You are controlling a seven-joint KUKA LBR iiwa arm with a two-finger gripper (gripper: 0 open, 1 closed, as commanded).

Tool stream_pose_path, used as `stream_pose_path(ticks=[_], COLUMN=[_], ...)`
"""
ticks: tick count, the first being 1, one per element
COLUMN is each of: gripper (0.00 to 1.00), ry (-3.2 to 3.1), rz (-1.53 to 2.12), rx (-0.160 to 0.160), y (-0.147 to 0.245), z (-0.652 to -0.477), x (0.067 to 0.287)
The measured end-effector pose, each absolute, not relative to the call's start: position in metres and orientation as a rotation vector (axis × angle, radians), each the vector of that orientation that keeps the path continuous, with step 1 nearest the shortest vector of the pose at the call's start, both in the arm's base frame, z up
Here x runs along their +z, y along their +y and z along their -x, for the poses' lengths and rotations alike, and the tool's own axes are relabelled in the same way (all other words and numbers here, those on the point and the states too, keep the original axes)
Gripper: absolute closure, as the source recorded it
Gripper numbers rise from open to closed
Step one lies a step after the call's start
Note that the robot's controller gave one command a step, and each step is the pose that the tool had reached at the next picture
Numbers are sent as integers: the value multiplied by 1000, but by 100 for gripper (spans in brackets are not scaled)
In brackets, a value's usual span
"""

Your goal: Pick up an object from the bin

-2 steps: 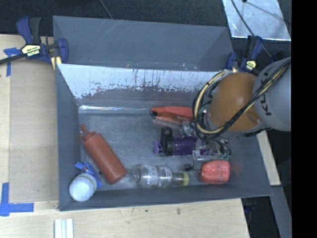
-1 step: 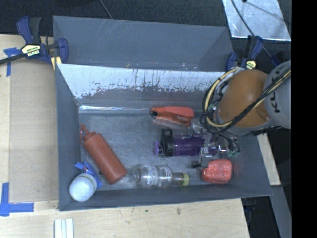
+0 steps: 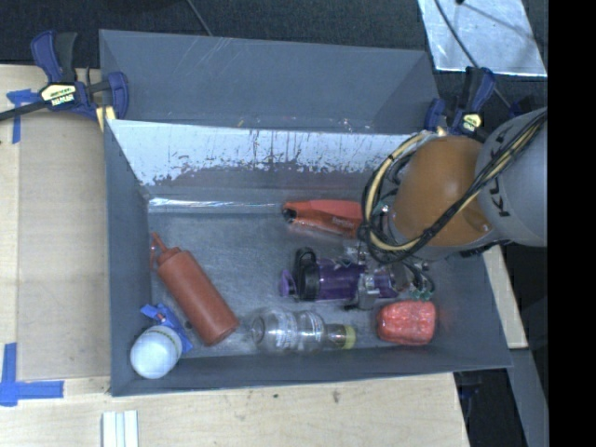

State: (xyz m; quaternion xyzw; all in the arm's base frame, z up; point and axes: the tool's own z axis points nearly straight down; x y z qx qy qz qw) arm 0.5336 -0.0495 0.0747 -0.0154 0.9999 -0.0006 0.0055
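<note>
Finding: no text, brand, number or sign is legible. Dark lettering stands on the arm's grey housing [image 3: 518,203], above the right wall of the bin [image 3: 270,73], but cables [image 3: 447,214] cross it and it cannot be read. Inside the bin, any labels on the purple bottle [image 3: 328,280] and the clear bottle [image 3: 296,331] are too small to make out.

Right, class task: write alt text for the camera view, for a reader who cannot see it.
A robot arm reaches from the right into a grey metal bin, its jaws low at the right end of a purple object mid-bin. Around it lie a red block, a clear bottle, a brown squeeze bottle and an orange tool.
</note>
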Motion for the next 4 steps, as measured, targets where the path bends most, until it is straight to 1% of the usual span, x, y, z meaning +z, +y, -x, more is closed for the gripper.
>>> stream_pose_path(ticks=[2, 3, 4], gripper=[100, 100, 100], ry=[3130, 3137, 3144], rz=[48, 48, 47], rx=[-2, -1, 1], y=[-49, -49, -49], z=[-534, -532, -531], x=[75, 81, 101])
